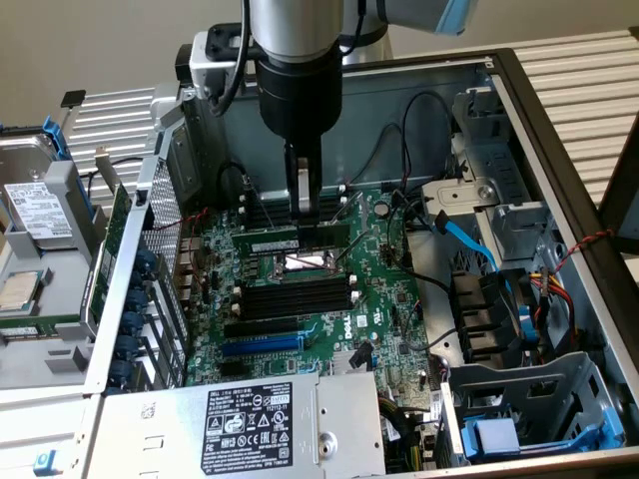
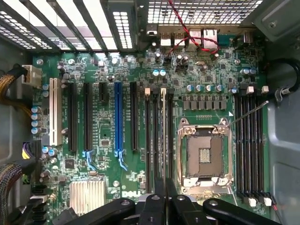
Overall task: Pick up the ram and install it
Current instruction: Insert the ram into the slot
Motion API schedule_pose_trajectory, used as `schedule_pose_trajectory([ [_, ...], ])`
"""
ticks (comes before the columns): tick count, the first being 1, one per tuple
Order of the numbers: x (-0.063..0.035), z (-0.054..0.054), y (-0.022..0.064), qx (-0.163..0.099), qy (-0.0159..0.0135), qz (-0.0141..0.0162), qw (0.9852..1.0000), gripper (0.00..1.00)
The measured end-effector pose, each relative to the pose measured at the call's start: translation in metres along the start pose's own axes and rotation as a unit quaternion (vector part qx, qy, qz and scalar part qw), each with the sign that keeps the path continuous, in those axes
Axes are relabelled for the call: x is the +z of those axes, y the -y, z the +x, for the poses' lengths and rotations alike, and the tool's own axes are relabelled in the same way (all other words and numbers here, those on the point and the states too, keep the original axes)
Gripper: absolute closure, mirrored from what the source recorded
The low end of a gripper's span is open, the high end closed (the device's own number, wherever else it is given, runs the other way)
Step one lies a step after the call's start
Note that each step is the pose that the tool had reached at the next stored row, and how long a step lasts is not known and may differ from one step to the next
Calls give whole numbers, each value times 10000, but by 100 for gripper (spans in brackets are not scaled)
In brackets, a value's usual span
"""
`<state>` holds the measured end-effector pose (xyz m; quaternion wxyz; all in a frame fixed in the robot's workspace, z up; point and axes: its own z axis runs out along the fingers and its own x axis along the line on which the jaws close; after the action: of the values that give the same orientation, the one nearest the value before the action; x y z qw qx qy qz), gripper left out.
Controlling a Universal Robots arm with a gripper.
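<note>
The tool is clenched on the ram, gripping its upper edge. The ram is held on edge in the air above the memory slots beside the CPU socket.

A plain, pale beige wall is seen at the back of the exterior view. In front of it a table top of light grey ribbed slats is laid out, and an open computer case is set on it. A dark panel is cut off at the exterior view's right edge. The scene is lit softly and evenly; in the wrist view, bright light is let through the case's perforated grille.
</note>
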<state>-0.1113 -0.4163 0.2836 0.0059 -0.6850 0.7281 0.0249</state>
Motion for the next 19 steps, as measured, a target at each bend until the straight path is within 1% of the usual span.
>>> schedule_pose_trajectory([
  [5, 48, 11, 3, -1, 4, 0, 10000, 88],
  [14, 72, 35, 5, -23, 12, -2, 10000, 88],
  [19, 78, 54, 6, -26, 12, -2, 10000, 88],
])
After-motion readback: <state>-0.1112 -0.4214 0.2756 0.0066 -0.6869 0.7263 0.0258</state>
